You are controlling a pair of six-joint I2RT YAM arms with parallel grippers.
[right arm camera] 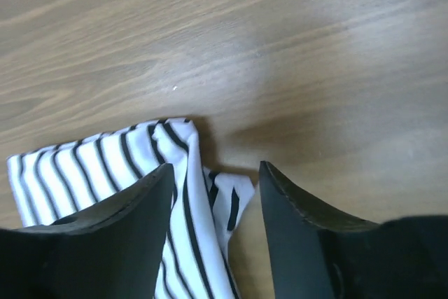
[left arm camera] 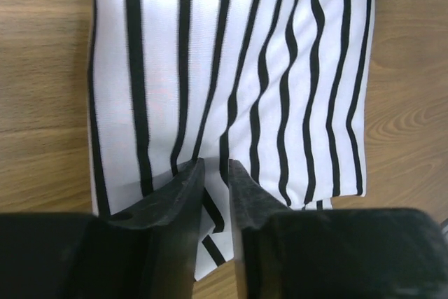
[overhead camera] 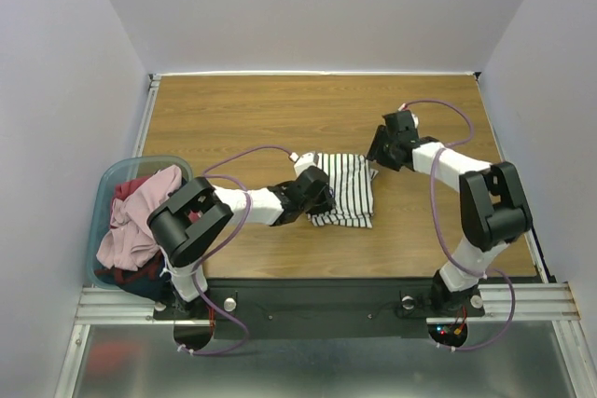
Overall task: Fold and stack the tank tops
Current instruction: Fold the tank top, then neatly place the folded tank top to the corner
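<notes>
The white tank top with thin black stripes [overhead camera: 350, 188] lies folded in a rough rectangle on the wooden table. My left gripper [overhead camera: 322, 195] is at its left edge. In the left wrist view the cloth [left arm camera: 280, 68] fills the middle of the frame, and the gripper [left arm camera: 215, 164] is nearly closed on it, with the stripes gathering towards the tips. My right gripper [overhead camera: 378, 151] is at the top's far right corner. In the right wrist view it [right arm camera: 213, 169] is open, straddling that bunched corner [right arm camera: 189, 173]. A pink top [overhead camera: 140, 221] lies with a dark red one [overhead camera: 131, 188] in the tub.
The translucent light-blue tub [overhead camera: 107, 179] stands at the table's left edge, beside the left arm's base, heaped with clothes. Bare wood [overhead camera: 280, 109] stretches behind the striped top. White walls close in the table on three sides.
</notes>
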